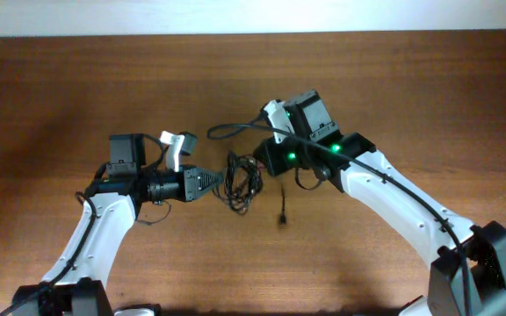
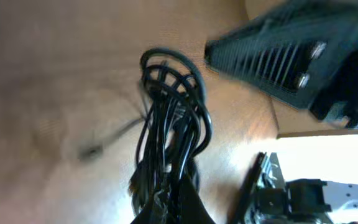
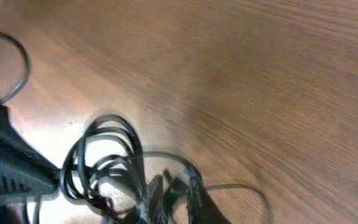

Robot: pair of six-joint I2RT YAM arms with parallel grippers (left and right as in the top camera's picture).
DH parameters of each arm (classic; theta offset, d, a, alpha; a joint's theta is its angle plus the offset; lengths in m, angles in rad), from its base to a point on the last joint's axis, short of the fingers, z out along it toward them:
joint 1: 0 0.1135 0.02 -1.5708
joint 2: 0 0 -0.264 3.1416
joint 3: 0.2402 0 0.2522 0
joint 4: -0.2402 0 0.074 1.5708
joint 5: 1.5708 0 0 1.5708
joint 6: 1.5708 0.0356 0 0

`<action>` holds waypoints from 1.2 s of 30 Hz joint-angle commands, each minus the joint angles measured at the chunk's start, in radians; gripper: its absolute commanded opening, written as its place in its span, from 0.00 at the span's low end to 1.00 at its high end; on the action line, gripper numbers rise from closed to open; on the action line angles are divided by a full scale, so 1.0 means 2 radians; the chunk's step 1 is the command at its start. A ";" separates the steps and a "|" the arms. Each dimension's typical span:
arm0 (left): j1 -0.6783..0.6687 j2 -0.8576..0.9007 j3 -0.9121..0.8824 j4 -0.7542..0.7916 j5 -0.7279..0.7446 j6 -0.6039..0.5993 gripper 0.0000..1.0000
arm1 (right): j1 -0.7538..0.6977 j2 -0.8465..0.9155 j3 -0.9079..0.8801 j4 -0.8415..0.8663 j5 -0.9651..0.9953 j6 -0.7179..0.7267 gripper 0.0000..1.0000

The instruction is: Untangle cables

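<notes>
The cables (image 1: 241, 186) are thin black cords knotted into one small bundle above the wooden table, between both grippers. My left gripper (image 1: 220, 183) is shut on the bundle's left side; in the left wrist view its fingers (image 2: 173, 208) pinch the cords (image 2: 173, 118). My right gripper (image 1: 262, 165) is at the bundle's upper right; in the right wrist view its fingers (image 3: 179, 200) look shut on strands of the bundle (image 3: 104, 163). One cord with a small plug end (image 1: 283, 216) trails off below right. Another strand (image 1: 227, 130) loops up and left of the right gripper.
The right gripper's black finger fills the upper right of the left wrist view. The left gripper's black finger (image 3: 5, 168) shows at the left edge of the right wrist view. The table's back edge (image 1: 253, 33) runs along the top.
</notes>
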 commanded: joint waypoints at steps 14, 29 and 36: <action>0.000 0.001 -0.001 -0.028 -0.216 0.013 0.00 | 0.029 0.005 -0.017 -0.075 -0.003 -0.035 0.62; -0.003 -0.019 0.068 0.011 -0.438 -0.085 0.61 | 0.030 0.005 -0.035 -0.077 0.017 -0.028 0.63; -0.056 0.092 0.068 0.035 -0.398 0.163 0.60 | 0.030 0.005 -0.036 -0.077 0.017 -0.028 0.64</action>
